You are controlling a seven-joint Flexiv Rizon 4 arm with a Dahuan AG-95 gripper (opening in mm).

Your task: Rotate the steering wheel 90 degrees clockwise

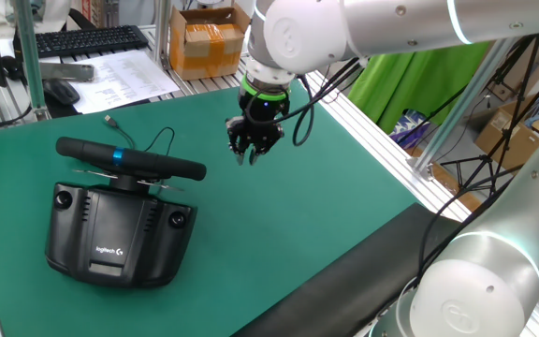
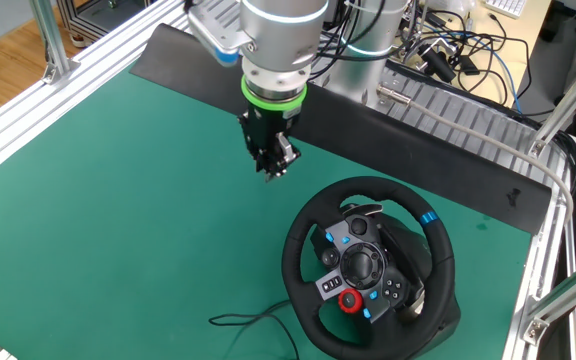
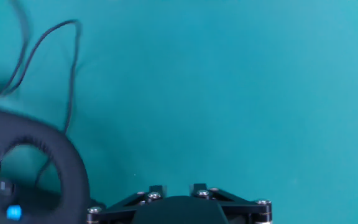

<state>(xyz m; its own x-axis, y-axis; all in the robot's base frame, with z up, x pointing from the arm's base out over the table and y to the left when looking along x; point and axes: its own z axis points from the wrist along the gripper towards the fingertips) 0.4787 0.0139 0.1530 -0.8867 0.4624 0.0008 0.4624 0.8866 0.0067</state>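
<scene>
The black steering wheel shows edge-on as a padded bar with a blue stripe, joined to its black base. In the other fixed view its round rim faces the camera, with the blue stripe at the upper right. My gripper hangs over the green mat, to the right of the wheel and apart from it. It also shows in the other fixed view. In the hand view only the fingertips show at the bottom edge, a small gap apart and empty. The wheel's rim is at the lower left.
A thin black cable loops on the mat behind the wheel. A keyboard, papers and a cardboard box lie beyond the mat. Aluminium frame rails border the table.
</scene>
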